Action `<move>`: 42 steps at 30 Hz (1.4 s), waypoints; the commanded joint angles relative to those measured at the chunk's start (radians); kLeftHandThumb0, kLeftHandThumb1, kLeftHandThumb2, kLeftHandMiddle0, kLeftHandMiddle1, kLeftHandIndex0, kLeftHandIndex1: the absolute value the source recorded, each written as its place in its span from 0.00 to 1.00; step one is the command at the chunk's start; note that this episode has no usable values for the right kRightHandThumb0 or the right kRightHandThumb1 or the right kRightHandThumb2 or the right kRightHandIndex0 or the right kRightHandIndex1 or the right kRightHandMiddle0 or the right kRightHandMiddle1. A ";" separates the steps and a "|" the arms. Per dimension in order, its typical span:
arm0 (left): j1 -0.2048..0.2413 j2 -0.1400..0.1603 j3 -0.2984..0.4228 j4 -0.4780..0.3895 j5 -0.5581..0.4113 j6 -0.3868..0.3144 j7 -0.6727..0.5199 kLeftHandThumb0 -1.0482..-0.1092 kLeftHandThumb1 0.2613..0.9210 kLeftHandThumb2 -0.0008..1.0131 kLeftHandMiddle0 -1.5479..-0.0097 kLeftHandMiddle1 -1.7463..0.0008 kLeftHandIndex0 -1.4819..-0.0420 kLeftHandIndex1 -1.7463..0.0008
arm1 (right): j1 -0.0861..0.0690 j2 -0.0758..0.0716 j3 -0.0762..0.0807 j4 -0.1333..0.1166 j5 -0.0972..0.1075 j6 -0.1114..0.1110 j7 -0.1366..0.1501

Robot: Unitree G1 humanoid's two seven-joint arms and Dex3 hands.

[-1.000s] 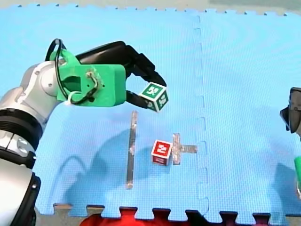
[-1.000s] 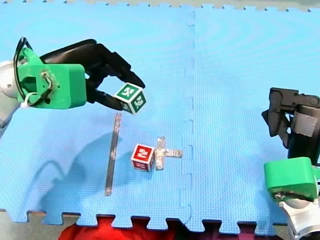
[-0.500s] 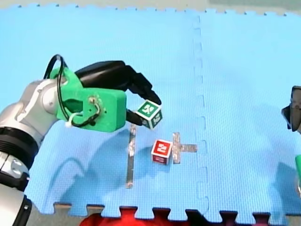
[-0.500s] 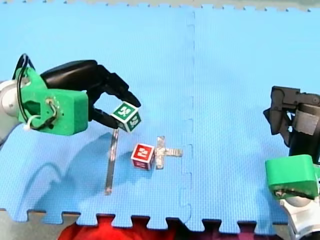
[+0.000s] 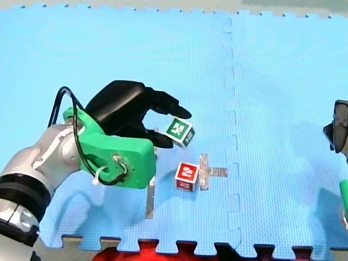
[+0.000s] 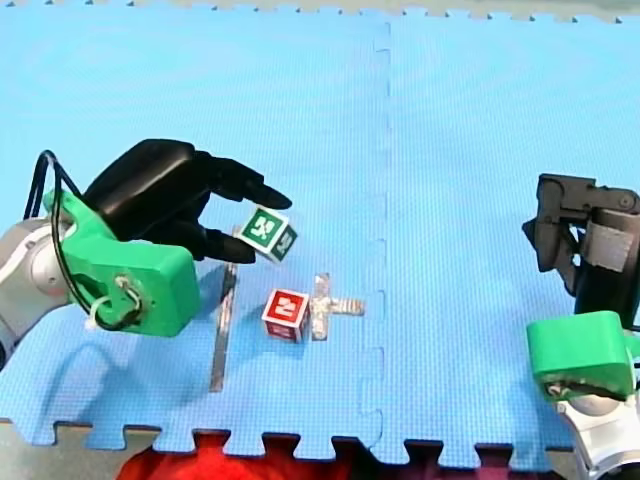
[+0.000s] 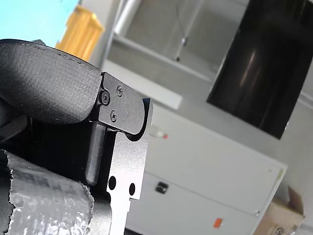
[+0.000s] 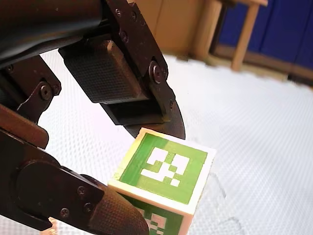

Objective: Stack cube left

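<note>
Green cube (image 5: pixel 180 131) tight in left hand (image 5: pixel 126 110)

Overlapping downward head views; close wrist views

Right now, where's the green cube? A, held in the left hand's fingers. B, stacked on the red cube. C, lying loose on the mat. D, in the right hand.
A: the left hand pinches the green cube in its fingers, apart from the red cube on the mat; the right hand is at the right edge.
</note>
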 commanded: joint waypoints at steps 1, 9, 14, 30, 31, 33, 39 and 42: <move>0.040 -0.016 -0.029 0.063 0.062 -0.063 0.220 0.65 0.90 0.02 0.39 0.00 0.14 1.00 | -0.006 -0.004 -0.006 -0.013 0.008 0.013 0.003; 0.027 -0.023 -0.045 0.100 0.072 -0.097 0.270 0.64 0.93 0.02 0.39 0.00 0.15 1.00 | -0.003 0.000 -0.006 -0.023 0.011 0.022 0.008; 0.003 -0.015 -0.070 0.127 0.079 -0.126 0.228 0.64 0.94 0.02 0.39 0.00 0.15 1.00 | 0.000 0.002 -0.007 -0.034 0.014 0.032 0.013; -0.028 0.009 -0.035 0.123 -0.057 -0.129 -0.145 0.64 0.90 0.00 0.39 0.00 0.15 1.00 | 0.003 0.002 -0.011 -0.037 0.018 0.038 0.017; -0.029 0.011 -0.032 0.121 -0.065 -0.129 -0.166 0.64 0.89 0.00 0.39 0.00 0.15 1.00 | 0.004 0.002 -0.011 -0.038 0.016 0.039 0.016; -0.029 0.013 -0.024 0.116 -0.082 -0.126 -0.210 0.64 0.88 0.00 0.39 0.00 0.15 1.00 | 0.005 0.002 -0.011 -0.039 0.014 0.040 0.013; -0.028 0.012 -0.001 0.100 -0.120 -0.095 -0.288 0.64 0.87 0.00 0.39 0.00 0.15 1.00 | 0.011 0.004 -0.009 -0.047 0.008 0.047 0.007; -0.029 0.013 0.004 0.095 -0.124 -0.087 -0.298 0.64 0.86 0.00 0.40 0.00 0.15 1.00 | 0.011 0.006 -0.009 -0.049 0.008 0.050 0.006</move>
